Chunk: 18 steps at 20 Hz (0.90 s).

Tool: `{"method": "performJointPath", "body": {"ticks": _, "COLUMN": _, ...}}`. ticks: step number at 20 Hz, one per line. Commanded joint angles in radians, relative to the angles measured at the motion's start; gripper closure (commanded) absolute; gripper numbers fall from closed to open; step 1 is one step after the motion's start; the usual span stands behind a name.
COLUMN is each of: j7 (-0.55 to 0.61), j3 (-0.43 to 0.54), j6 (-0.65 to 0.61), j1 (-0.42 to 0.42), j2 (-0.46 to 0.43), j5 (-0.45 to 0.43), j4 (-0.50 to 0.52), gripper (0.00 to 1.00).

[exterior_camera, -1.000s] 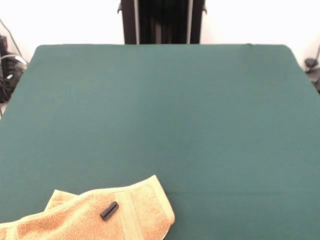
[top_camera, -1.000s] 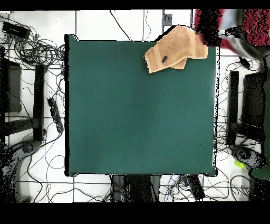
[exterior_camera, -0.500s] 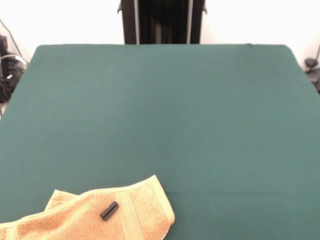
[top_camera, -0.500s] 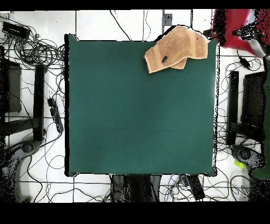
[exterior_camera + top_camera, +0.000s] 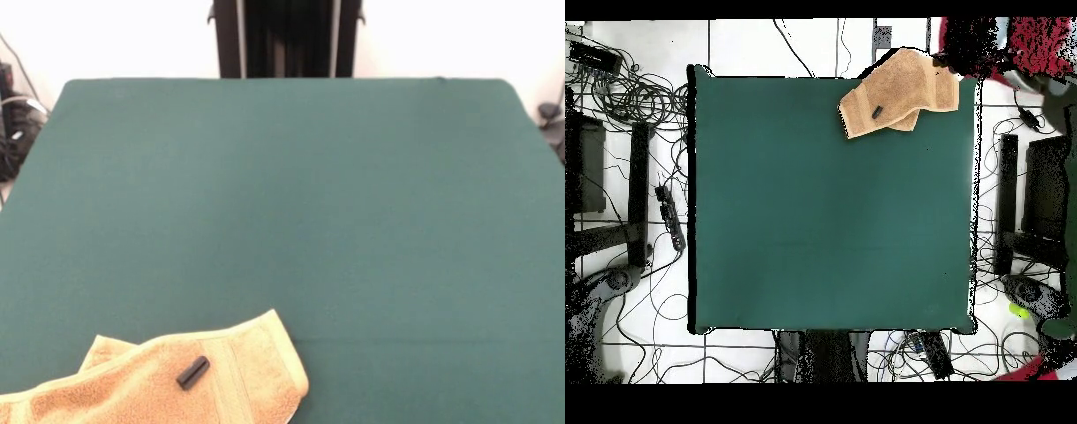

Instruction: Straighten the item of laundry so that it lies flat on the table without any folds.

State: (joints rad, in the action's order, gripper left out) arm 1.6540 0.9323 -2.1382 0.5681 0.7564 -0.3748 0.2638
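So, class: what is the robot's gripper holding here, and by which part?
Nothing: no gripper shows in either view. The towel lies on the table, untouched.

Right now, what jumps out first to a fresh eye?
The golden-orange towel, bunched with folds at the table's near-left corner in the front view, part of it hanging past the edge. A small black cylinder lies on it. No pincer shows in either view.

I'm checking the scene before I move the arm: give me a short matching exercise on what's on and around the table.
Things:
1. towel
2. small black cylinder
3. table
4. cables

Descriptions:
A. dark green
B. lying on the towel
C. golden-orange, creased, at a table corner and hanging over the edge
D. on the floor beside the table

Pairs: 1-C, 2-B, 3-A, 4-D
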Motion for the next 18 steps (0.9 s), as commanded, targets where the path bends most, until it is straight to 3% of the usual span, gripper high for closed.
{"method": "performJointPath", "body": {"ticks": 1, "j7": 0.041, "j3": 0.104, "j6": -0.088, "j1": -0.064, "j2": -0.101, "j5": -0.022, "j4": 0.099, "gripper": 1.0}}
{"method": "performJointPath", "body": {"ticks": 8, "j7": 0.015, "j3": 0.128, "j6": -0.15, "j1": -0.092, "j2": -0.125, "j5": -0.176, "j4": 0.057, "gripper": 1.0}}
{"method": "performJointPath", "body": {"ticks": 14, "j7": -0.043, "j3": 0.126, "j6": -0.146, "j1": -0.096, "j2": -0.124, "j5": -0.226, "j4": 0.063, "gripper": 1.0}}
{"method": "performJointPath", "body": {"ticks": 18, "j7": -0.142, "j3": 0.13, "j6": -0.16, "j1": -0.085, "j2": -0.115, "j5": -0.274, "j4": 0.068, "gripper": 1.0}}
